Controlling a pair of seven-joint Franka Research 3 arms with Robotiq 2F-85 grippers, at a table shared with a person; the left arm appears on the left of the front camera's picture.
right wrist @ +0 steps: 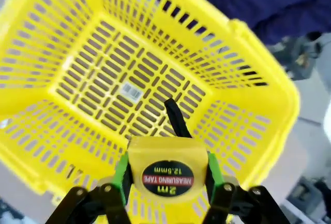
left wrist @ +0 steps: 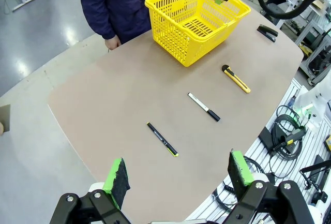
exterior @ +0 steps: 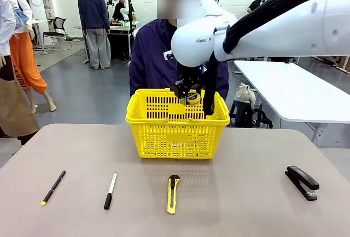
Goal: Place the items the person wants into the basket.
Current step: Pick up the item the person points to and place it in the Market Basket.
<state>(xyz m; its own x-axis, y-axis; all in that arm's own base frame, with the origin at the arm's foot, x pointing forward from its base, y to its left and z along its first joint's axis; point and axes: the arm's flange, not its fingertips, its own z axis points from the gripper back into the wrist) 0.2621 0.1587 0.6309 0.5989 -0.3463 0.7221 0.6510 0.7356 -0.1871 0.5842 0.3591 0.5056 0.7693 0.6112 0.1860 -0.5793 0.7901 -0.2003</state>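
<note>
Tape measure [right wrist: 167,168] is clamped between the jaws of the right gripper [exterior: 188,96], upper centre of the front view, above the open basket [exterior: 176,136] and clear of its floor. Left gripper [left wrist: 178,175], bottom of its wrist view, has its jaws fully apart and holds nothing. Pen [exterior: 53,187] and marker [exterior: 110,191] lie lower left on the table [exterior: 246,204]. Person [exterior: 149,56] stands behind the basket.

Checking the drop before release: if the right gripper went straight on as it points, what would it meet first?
Most likely the slotted floor of the basket: the right gripper, shut on the tape measure, points into it, and nothing seems to lie between.
</note>
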